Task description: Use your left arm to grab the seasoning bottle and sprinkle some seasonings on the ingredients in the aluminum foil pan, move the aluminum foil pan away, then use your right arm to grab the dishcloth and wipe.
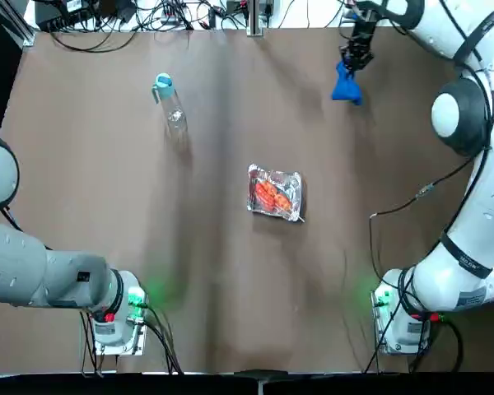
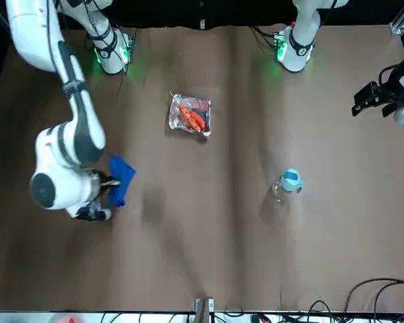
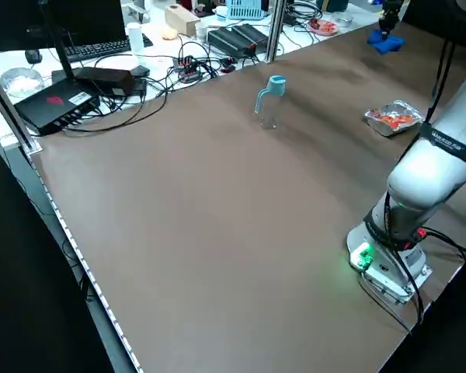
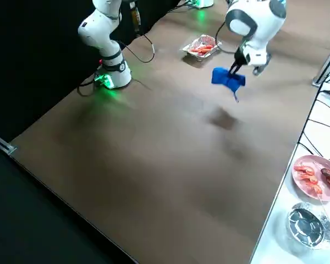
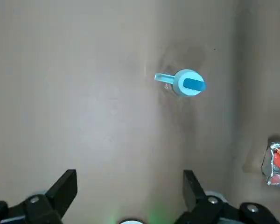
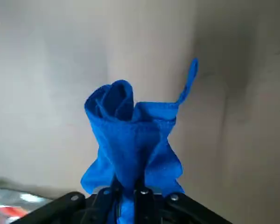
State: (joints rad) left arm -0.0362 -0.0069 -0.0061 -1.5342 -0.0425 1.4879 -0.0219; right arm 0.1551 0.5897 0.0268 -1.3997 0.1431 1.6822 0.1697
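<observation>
Bottle (image 1: pixel 174 113) seemingly upright, spout leftward.

In the right wrist view, the foil pan (image 6: pixel 23 198), beside the blue cloth (image 6: pixel 130 140), is blurred and cut off by the edge.

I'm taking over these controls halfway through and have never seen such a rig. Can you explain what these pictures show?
Two white jointed robot arms share one brown table. One picture looks straight down, one faces the robot, two look in from its sides, and two come from the wrists.

The right hand grips a blue cloth above the table's far right. The left hand is open and empty, above the left side.

On the table are a clear bottle with a light blue cap and a crinkled silver foil tray of orange-red food.
</observation>
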